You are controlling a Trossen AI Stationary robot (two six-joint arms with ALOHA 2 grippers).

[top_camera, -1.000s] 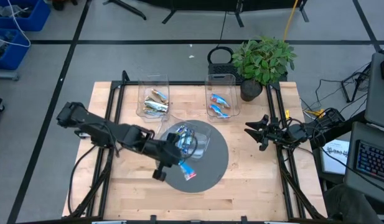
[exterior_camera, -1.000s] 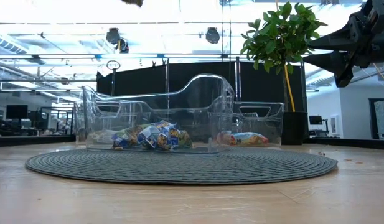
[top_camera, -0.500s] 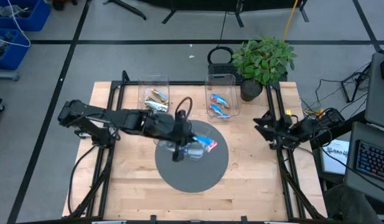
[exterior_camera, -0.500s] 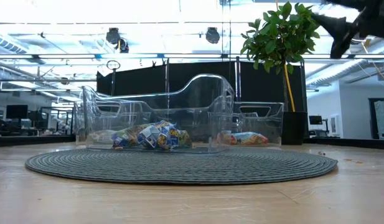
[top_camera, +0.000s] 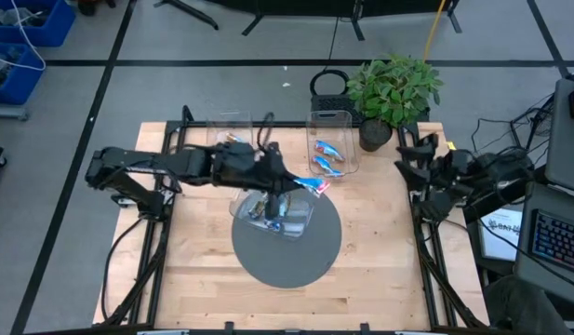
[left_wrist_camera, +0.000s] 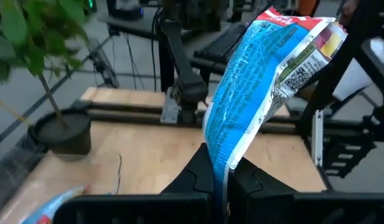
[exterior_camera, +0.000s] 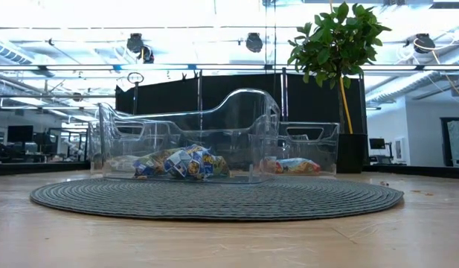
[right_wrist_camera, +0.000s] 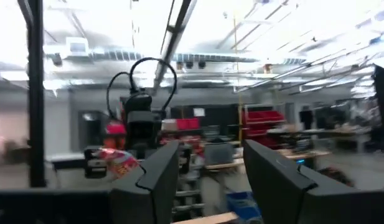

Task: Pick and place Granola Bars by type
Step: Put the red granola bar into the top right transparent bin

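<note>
Left bin point(top_camera: 229, 149) at the back of the desk point(top_camera: 380, 251) holds tan/silvery bars point(top_camera: 233, 158); not involved right now.

Left hand point(top_camera: 288, 180) is clamped on a bright blue bar point(top_camera: 308, 185), held in the air above the far edge of the round grey mat point(top_camera: 305, 256), just short of the right bin point(top_camera: 329, 149). In the left wrist view the fingers point(left_wrist_camera: 198, 174) pinch only the tail end of the wrapper point(left_wrist_camera: 266, 81), with most of the bar sticking out free beyond them.

Risks from here:
- Thin end-grip on slick foil: the bar could slip or swing out during the move and land on the mat or desk instead of a bin.
- The free end juts toward the right bin; it could catch the clear rim and get pulled out, or shove the bin.
- Release short of the bin: the bar would drop back into the centre bin point(top_camera: 277, 209) with the unsorted pile point(exterior_camera: 181, 162).
- Type match looks fine: the right bin already has blue bars point(top_camera: 327, 158), so that's the likely target. Wrong bin only if the arm veers left.

Right hand point(top_camera: 412, 158) is swinging upward off the right side of the desk near the potted plant point(top_camera: 391, 88), lifted and pointing out at the room; fingers point(right_wrist_camera: 154, 180) spread apart, empty. No collision risk at that spacing.
</note>
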